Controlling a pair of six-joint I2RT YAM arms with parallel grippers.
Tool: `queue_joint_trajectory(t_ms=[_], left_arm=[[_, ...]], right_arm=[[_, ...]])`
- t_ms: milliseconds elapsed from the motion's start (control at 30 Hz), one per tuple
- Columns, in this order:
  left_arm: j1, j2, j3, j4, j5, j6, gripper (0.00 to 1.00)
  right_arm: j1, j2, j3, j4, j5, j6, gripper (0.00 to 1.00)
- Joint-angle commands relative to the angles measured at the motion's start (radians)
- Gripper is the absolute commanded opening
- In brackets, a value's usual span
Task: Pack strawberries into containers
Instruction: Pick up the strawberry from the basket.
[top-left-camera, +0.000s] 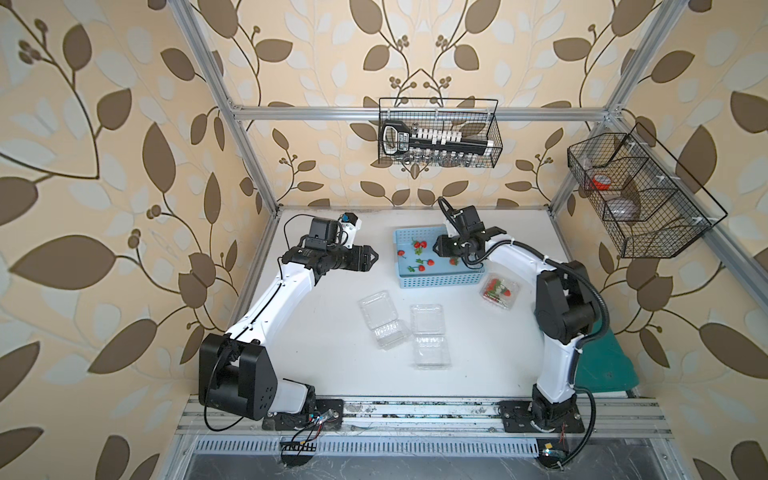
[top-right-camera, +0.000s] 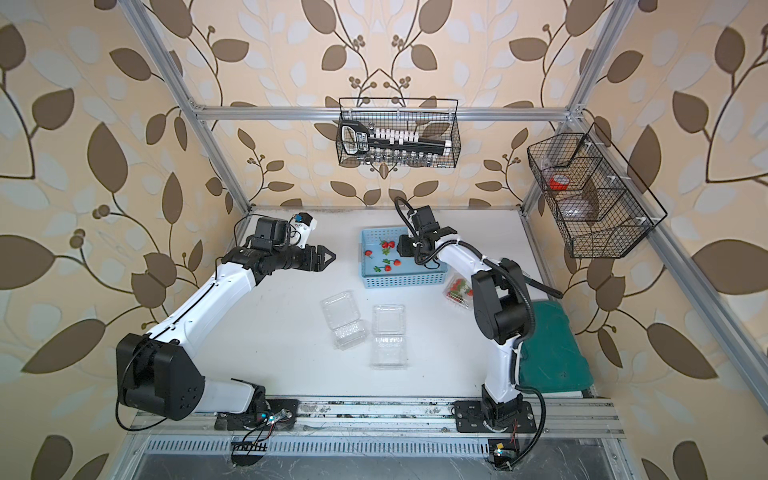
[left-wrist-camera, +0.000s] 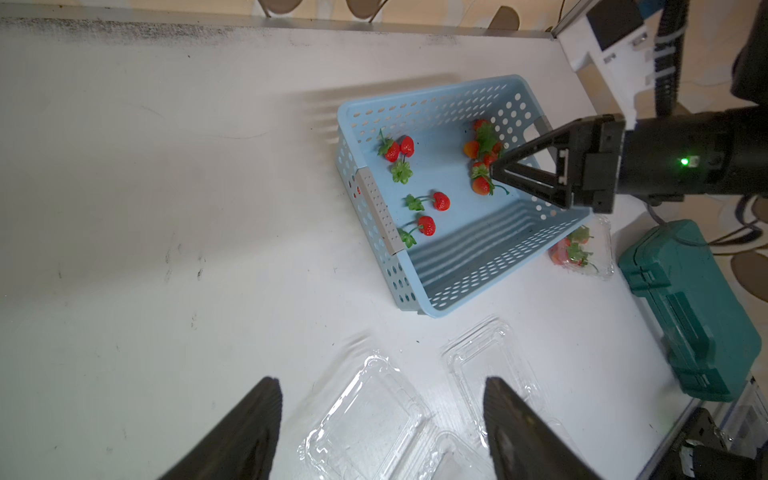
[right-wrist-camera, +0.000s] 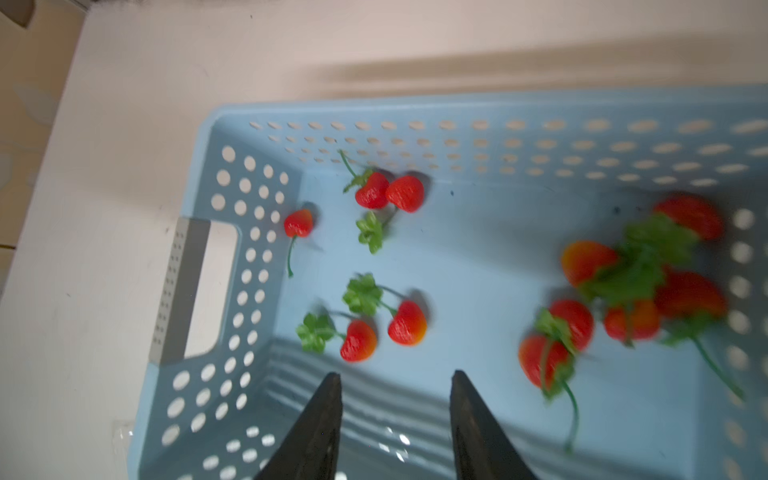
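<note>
A scuffed white tabletop (top-left-camera: 332, 353) sits inside an aluminium frame backed by leaf-patterned wallpaper. At the left, the left gripper (left-wrist-camera: 382, 380) hovers above the table. Its dark ribbed fingers (left-wrist-camera: 257, 415) are spread apart with nothing between them, and its own wrist view cuts them off at the picture's edge.

Near the table's middle lie two of the containers (top-left-camera: 384, 322), thin clear clamshells lying open and empty, side by side. Their glassy edges are hard to trace against the white.

Further right stands a light blue perforated plastic basket (top-left-camera: 440, 279) holding the loose strawberries (right-wrist-camera: 407, 324). Both top views show only a few red specks there, because the right arm covers the rest. The right wrist view shows five glossy, dimpled berries with green stems at one end and a blurred cluster at the other, too smeared to count.

The right gripper (right-wrist-camera: 395, 376) hangs over the basket with its fingers parted, gripping nothing. The left wrist view shows it side-on as a black triangle, which hides the gap.

Just beyond the basket, a third container (top-left-camera: 500, 291) holds red berries. Whether its lid is shut is unclear. A teal hard case (top-left-camera: 606, 365) lies at the far right.
</note>
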Motion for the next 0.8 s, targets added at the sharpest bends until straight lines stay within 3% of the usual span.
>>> queue_joint_trajectory(t_ms=[0, 433, 767], left_arm=[[-0.003, -0.033, 0.001, 0.004, -0.005, 0.023, 0.78], [-0.017, -0.028, -0.003, 0.009, 0.005, 0.027, 0.78], [-0.017, -0.034, -0.005, 0.011, 0.01, 0.029, 0.78]], right_arm=[[0.01, 0.119, 0.116, 0.052, -0.034, 0.085, 0.43], [0.01, 0.396, 0.42, 0.033, 0.007, 0.221, 0.44], [0.011, 0.409, 0.381, 0.049, 0.024, 0.232, 0.44]])
